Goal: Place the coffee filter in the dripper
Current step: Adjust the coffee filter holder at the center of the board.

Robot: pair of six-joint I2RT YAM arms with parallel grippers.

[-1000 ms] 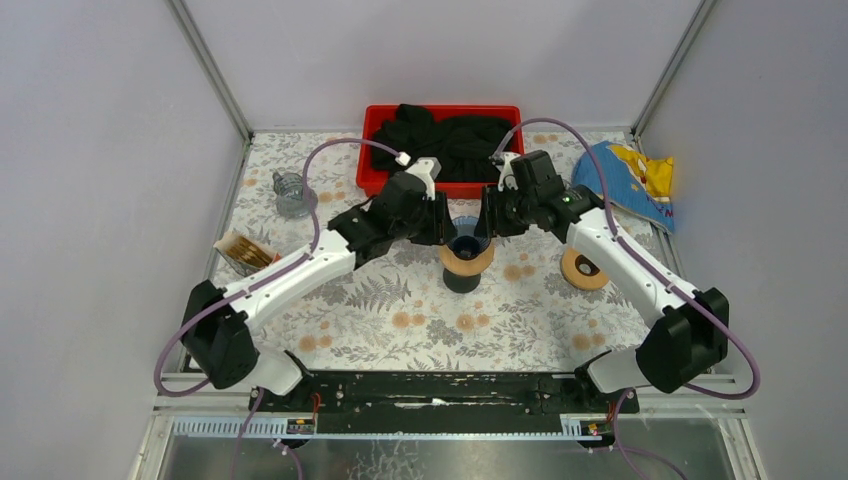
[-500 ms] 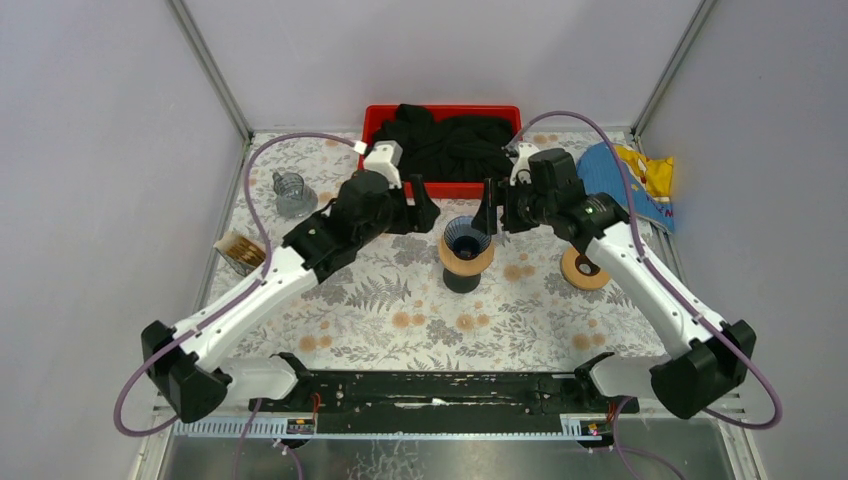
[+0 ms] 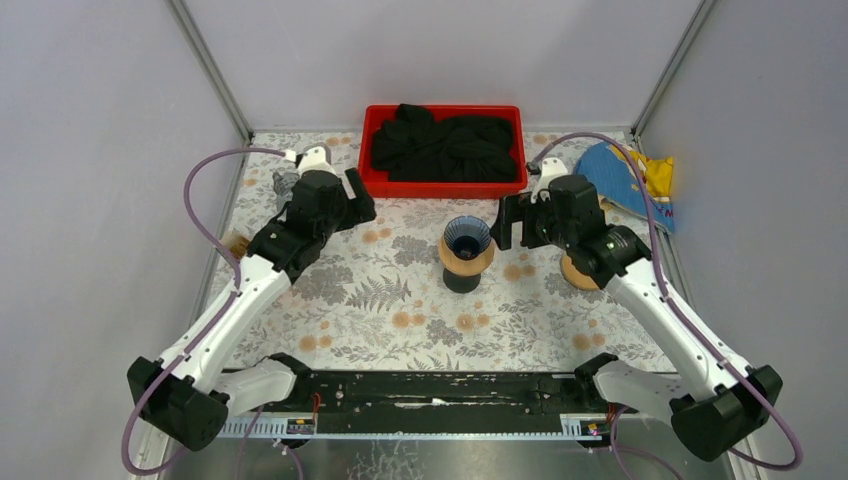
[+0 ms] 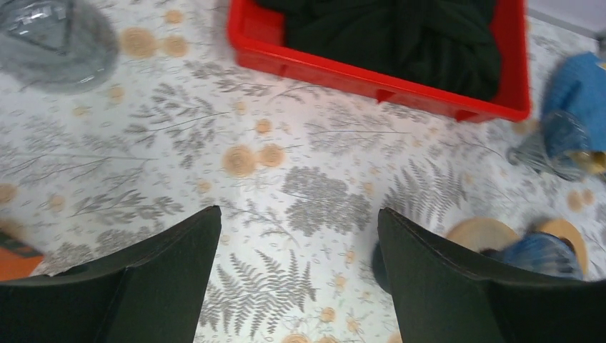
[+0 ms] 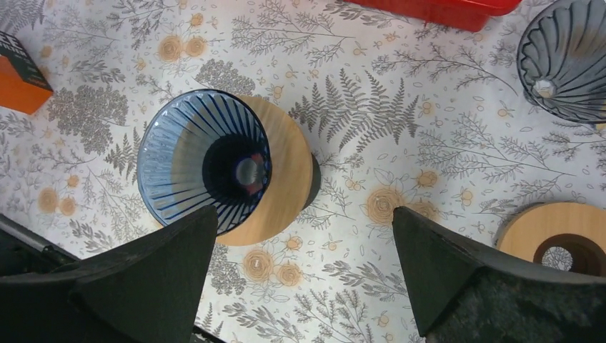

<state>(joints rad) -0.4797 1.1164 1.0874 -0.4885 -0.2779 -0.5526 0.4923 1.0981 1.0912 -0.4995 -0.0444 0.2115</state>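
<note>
The dripper (image 3: 466, 238) is a blue ribbed cone on a wooden ring and black base, mid-table; the right wrist view looks straight into the dripper (image 5: 204, 161), and I see no paper inside. A brown stack that looks like the coffee filters (image 3: 236, 244) sits at the table's left edge, mostly hidden by my left arm. My left gripper (image 3: 360, 200) hangs open well to the dripper's left, with only tablecloth between its fingers (image 4: 171, 271). Just right of the dripper, my right gripper (image 3: 508, 222) is open and holds nothing.
A red tray (image 3: 372, 125) of black cloth stands at the back. A glass cup (image 3: 283, 183) is at far left, a blue and yellow bag (image 3: 640, 180) at far right. A spare wooden ring (image 3: 578, 272) and a clear dripper (image 5: 568, 57) lie by my right arm.
Both grippers drew back from the dripper, the left up and to the left, the right to the right. Both sets of jaws widened as they left.
</note>
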